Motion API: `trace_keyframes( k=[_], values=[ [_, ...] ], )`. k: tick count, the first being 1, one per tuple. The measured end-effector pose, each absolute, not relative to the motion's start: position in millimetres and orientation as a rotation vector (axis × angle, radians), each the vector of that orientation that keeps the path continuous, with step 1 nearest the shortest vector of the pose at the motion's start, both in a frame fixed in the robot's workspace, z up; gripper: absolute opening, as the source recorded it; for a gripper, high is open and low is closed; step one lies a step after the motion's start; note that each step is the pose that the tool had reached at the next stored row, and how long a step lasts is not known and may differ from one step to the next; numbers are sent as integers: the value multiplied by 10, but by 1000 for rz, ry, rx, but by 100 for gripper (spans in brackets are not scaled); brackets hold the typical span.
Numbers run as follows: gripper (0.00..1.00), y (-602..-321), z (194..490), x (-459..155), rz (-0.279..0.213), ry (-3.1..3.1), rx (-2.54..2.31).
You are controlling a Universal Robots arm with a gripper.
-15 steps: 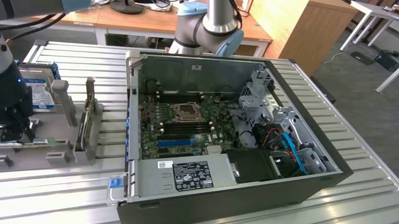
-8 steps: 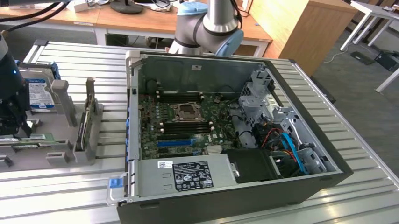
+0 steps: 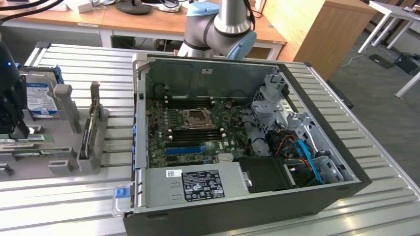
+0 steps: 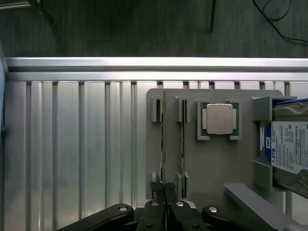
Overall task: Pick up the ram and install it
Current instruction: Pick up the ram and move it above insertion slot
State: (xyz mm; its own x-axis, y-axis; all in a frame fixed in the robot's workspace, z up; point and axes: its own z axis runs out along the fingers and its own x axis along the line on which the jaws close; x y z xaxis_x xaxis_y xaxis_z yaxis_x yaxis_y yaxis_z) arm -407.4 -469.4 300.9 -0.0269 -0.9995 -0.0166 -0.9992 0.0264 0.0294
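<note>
The ram [image 4: 163, 139] is a thin green stick held in my gripper, lifted out of its slot in the grey holder [image 4: 211, 163]. A second stick like it [image 4: 182, 144] stands in the neighbouring slot. My gripper [image 4: 165, 190] sits over the near end of the first stick, its black fingers [image 4: 155, 208] pressed together on the board's edge. In the exterior view the gripper [image 3: 18, 132] is a dark shape at the far left, just above the green sticks [image 3: 23, 142]. The open computer case [image 3: 141, 123] lies in the middle, with the motherboard's memory slots [image 3: 196, 132] exposed.
A processor chip [image 4: 219, 119] rests in a pocket of the holder, and a hard drive [image 4: 288, 149] with a blue-and-white label stands beside it. The ribbed metal table [image 4: 72, 144] stretches around the holder. The arm's base [image 3: 223, 29] rises behind the case.
</note>
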Motion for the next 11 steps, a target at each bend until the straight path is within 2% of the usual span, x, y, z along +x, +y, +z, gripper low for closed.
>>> trace_keyframes(
  k=[11],
  values=[
    [12, -4694, 3236, -4074, -51, -2244, 2185]
  ],
)
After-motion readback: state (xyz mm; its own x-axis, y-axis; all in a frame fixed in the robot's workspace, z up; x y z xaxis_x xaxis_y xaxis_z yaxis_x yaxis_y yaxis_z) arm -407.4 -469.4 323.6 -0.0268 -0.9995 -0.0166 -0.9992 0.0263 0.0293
